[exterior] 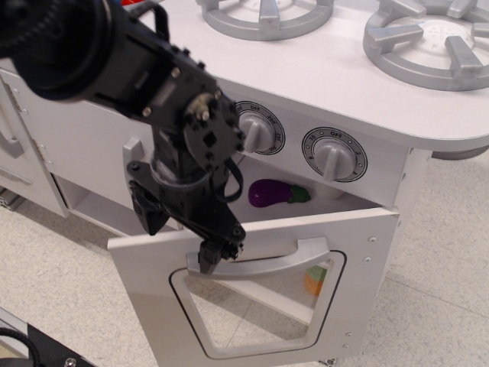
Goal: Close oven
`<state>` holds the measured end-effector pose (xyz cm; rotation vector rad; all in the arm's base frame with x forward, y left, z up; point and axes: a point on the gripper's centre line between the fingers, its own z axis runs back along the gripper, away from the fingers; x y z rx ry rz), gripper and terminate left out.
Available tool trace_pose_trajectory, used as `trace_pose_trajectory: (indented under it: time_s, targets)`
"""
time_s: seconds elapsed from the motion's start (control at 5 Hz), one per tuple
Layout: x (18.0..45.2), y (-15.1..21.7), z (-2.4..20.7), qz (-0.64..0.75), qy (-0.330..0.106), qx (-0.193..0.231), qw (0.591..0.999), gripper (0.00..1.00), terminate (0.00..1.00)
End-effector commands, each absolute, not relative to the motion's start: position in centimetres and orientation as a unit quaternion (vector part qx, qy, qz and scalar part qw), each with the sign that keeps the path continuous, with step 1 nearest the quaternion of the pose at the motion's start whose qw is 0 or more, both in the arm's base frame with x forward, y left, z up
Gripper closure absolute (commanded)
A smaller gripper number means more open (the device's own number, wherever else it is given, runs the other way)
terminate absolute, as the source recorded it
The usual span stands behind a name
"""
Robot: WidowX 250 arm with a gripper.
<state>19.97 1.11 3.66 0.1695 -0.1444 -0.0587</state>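
The white toy oven (382, 180) has its wide door (367, 267) swung partway round, still ajar, its clear window (252, 306) facing me. My black gripper (218, 252) rests against the left end of the curved grey bar handle (286, 256), fingers spread apart, one at the handle and the other near the door's top edge. A purple toy eggplant (267, 193) lies inside on the oven shelf. Two grey dials (334, 157) show above the door; my arm hides anything further left.
Grey burner rings (432, 38) sit on the stovetop above. An orange toy (315, 279) shows through the door window. A white cabinet front (46, 145) stands to the left. Speckled floor (61, 275) lies below.
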Motion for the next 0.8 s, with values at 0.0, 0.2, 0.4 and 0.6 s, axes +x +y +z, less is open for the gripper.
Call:
trace_pose_trajectory:
  time_s: [0.0,0.2,0.4,0.6]
  targets:
    - [18.3,-1.1,3.6,0.002,-0.057,0.058,0.997,0.0,0.0]
    - [18.6,-1.9,1.1,0.035,-0.034,0.038,0.998,0.0,0.0]
    - [19.0,-2.3,-0.5,0.043,-0.044,0.034,0.998,0.0,0.0]
    - [20.2,-1.8,-0.9,0.061,-0.053,0.038,0.996,0.0,0.0]
